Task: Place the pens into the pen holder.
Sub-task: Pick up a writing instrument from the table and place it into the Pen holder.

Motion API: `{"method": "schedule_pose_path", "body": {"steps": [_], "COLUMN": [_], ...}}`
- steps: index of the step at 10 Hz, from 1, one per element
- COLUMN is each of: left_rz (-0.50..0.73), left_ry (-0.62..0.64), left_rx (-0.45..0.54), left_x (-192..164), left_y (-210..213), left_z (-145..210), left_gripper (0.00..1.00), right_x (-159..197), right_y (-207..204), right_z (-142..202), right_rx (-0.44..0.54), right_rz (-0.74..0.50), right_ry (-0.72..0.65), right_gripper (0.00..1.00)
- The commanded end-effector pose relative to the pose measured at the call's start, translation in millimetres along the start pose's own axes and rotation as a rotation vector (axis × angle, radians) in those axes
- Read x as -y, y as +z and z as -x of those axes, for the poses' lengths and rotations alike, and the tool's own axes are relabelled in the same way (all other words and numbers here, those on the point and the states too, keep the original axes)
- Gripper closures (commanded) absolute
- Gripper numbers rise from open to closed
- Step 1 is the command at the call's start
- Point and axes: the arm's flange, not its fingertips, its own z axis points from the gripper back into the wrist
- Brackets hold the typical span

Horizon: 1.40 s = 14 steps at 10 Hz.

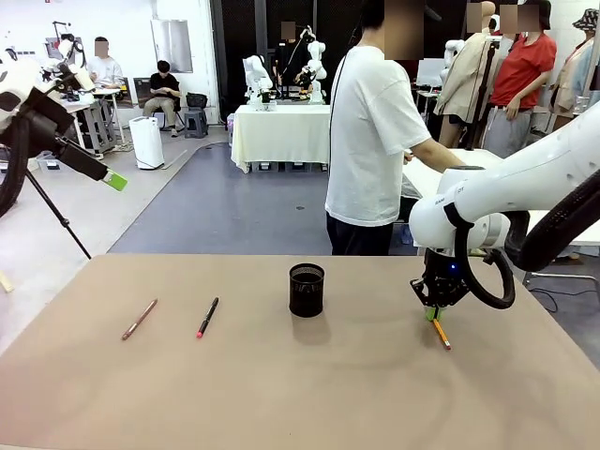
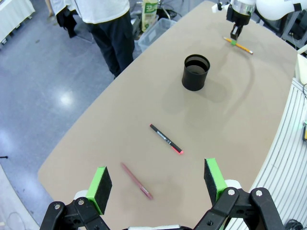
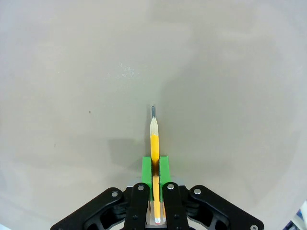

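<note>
- The right gripper (image 3: 155, 162) was shut tight on a thin yellow pencil (image 3: 154, 136) with a sharp dark tip. The pencil was squeezed between its two green pads.
- The pencil's pointed end stuck out straight ahead of that gripper, low over the plain tan table (image 1: 281, 394).
- The small black round mesh pen holder (image 1: 307, 289) stood upright on the table. It was well off to the left of the right gripper, and nothing touched it.
- The left gripper (image 2: 157, 178) was up in the air, with its green pads spread wide and nothing between them.
- Below the left gripper, a thin reddish-brown pen (image 2: 136, 180) lay flat on the table.
- A black pen with a red tip (image 2: 166, 139) lay near it, a bit farther ahead of the left gripper and closer to the pen holder.
- A person in a white shirt (image 1: 370, 141) stood at the far side of the table.
</note>
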Motion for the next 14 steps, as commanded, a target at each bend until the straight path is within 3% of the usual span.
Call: {"method": "schedule_pose_path", "body": {"steps": [1,4,5,8,12,14], "left_rz": [0.008,0.008,0.008,0.008,0.008,0.008], "left_ry": [-0.004,-0.004,-0.004,-0.004,-0.004,-0.004], "left_rx": [0.006,0.006,0.006,0.006,0.006,0.006], "left_x": [-0.3,-0.3,-0.3,-0.3,-0.3,-0.3], "left_y": [2.5,2.5,2.5,2.5,2.5,2.5], "left_z": [0.2,0.2,0.2,0.2,0.2,0.2], "left_gripper": [0.00,0.00,0.00,0.00,0.00,0.00], "right_x": [1.3,15.6,18.5,21.5,35.7,38.9], "right_y": [-1.9,38.7,58.0,105.5,139.8,143.5], "right_z": [-1.9,3.7,6.7,12.9,47.8,52.6], "right_rx": [0.032,0.195,0.258,0.430,0.722,0.786], "right_rz": [-0.124,-0.320,-0.433,-0.605,-0.614,-0.612], "right_ry": [0.047,0.126,0.181,0.376,0.942,1.015], "right_gripper": [1.00,1.00,1.00,1.00,1.00,1.00]}}
